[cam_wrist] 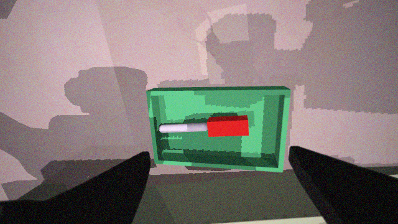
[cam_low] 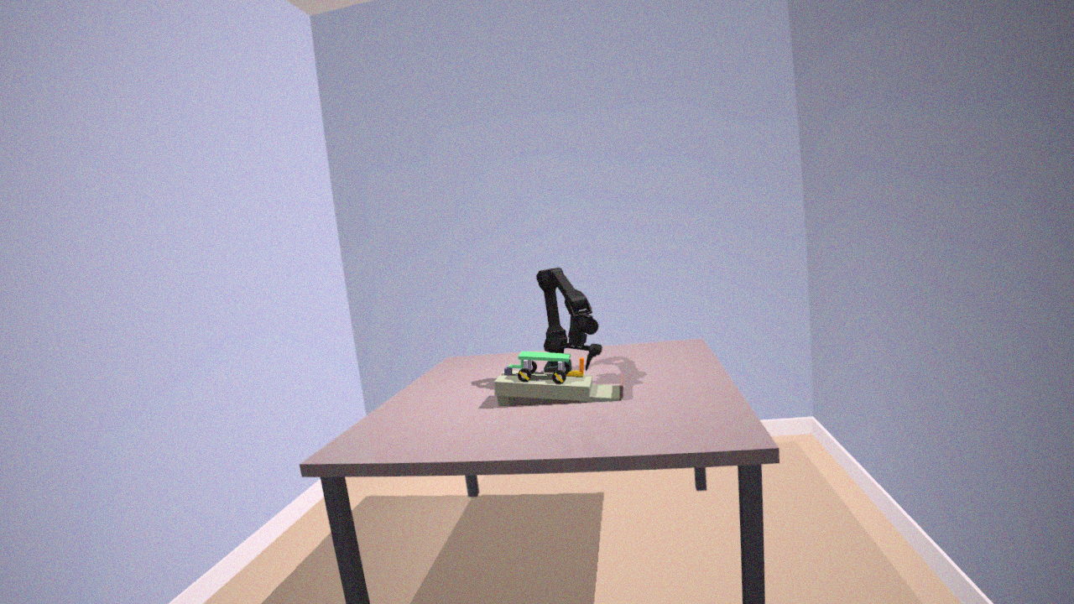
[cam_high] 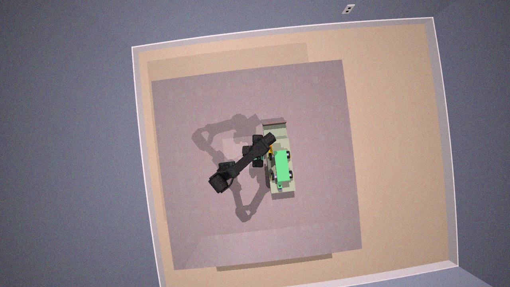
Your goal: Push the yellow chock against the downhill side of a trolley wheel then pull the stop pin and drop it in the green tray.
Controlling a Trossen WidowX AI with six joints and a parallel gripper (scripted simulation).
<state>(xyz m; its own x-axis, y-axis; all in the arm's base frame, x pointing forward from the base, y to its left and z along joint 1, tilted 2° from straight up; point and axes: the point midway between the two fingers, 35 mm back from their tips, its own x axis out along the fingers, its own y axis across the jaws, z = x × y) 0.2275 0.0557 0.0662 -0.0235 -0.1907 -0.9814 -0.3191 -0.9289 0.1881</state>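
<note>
The red-headed stop pin [cam_wrist: 227, 126] lies flat inside the green tray [cam_wrist: 284, 124], its pale shaft toward the left wall in the wrist view. My gripper [cam_wrist: 219, 155] [cam_high: 257, 151] is wide open and empty above the tray, its fingers apart and clear of the pin. The green-topped trolley [cam_high: 281, 166] [cam_low: 544, 356] stands on the pale ramp [cam_high: 290, 187] [cam_low: 544, 387]. The orange-handled chock [cam_high: 270, 148] [cam_low: 581, 366] stands on the ramp at the downhill wheel on the arm's side. Its black base and any contact with the wheel are too small or hidden to tell.
The ramp with the trolley lies right beside the tray and gripper. A raised end stop [cam_high: 274, 121] [cam_low: 620, 392] stands at the ramp's low end. The arm [cam_high: 239, 167] [cam_low: 554, 308] reaches over the table [cam_high: 313, 221] [cam_low: 645, 435] toward the tray.
</note>
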